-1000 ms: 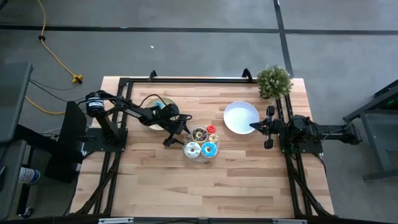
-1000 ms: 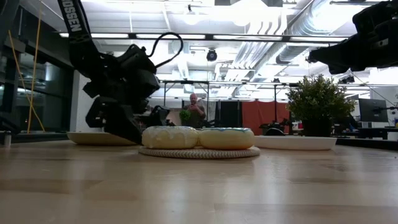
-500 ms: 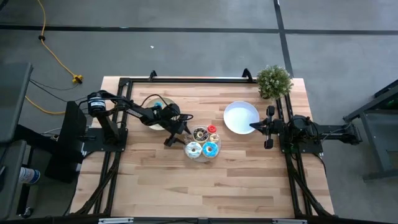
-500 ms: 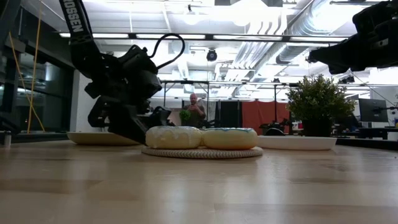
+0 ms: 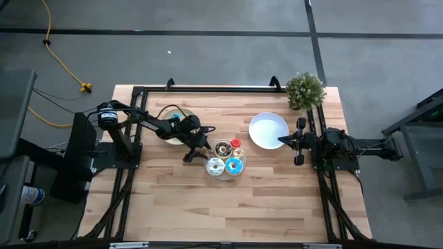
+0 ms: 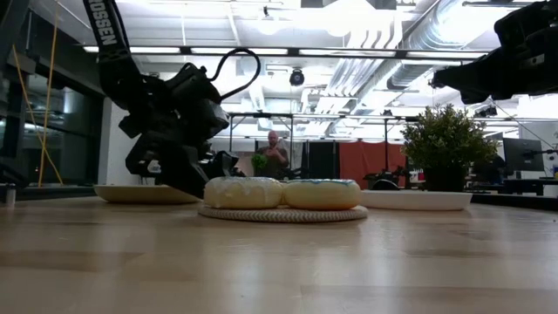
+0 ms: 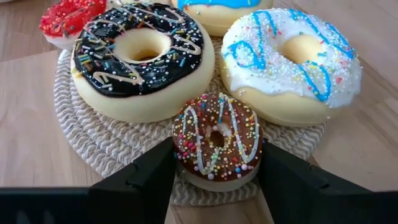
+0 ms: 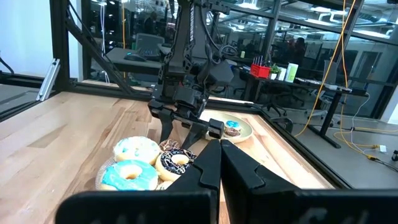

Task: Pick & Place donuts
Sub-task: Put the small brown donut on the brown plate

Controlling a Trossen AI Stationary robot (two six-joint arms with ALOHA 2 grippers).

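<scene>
High view: your left gripper (image 5: 192, 146) at woven round mat (image 5: 225, 171) holding donuts; right gripper (image 5: 284, 140) by white plate (image 5: 266, 129), fingertips together.
Left wrist view: small chocolate sprinkled donut (image 7: 217, 140) on mat edge, your fingers (image 7: 149, 171) flanking it (contact unclear).
Low view: arm slightly nearer than half-second ago.

Left end effector (image 6: 187, 179) lowered to bench (image 6: 279, 262); beside it, two donuts (image 6: 279, 193) on a woven mat (image 6: 281, 214); tan plate (image 6: 139, 194) behind.
</scene>
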